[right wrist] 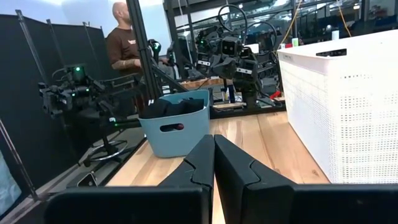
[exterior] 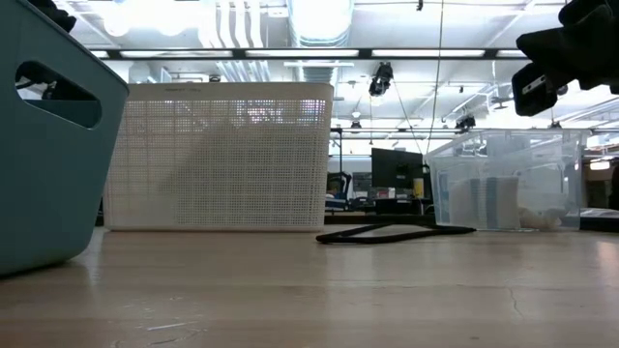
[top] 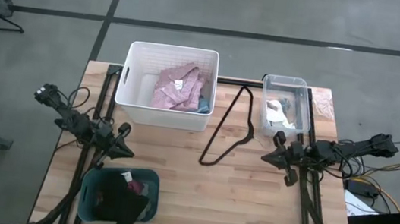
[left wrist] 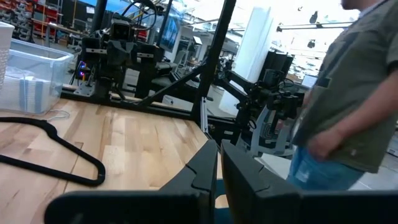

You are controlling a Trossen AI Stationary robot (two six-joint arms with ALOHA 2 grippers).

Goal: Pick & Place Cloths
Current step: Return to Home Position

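In the high view a pink checked shirt (top: pixel 176 86) and a blue-grey piece (top: pixel 203 106) lie in the white bin (top: pixel 133 81). Small grey and cream pieces (top: pixel 276 112) lie in the clear bin (top: pixel 302 102). A black piece (top: pixel 114 202) and a maroon piece (top: pixel 141 190) fill the teal bin (top: pixel 93 183). My left gripper (top: pixel 128 140) hovers shut just beyond the teal bin, holding nothing; its fingers (left wrist: pixel 217 171) point toward the table's right. My right gripper (top: pixel 267 157) hovers shut near the clear bin's near end, empty, with its fingers (right wrist: pixel 213 158) pointing toward the teal bin (right wrist: pixel 174 127).
A black wire hanger (top: pixel 230 127) lies flat on the table between the white and clear bins, also seen low (exterior: pixel 392 232). Bare wood stretches across the table's middle and near right. A person stands beyond the table's right side (left wrist: pixel 348 93); another stands off its left (right wrist: pixel 121 43).
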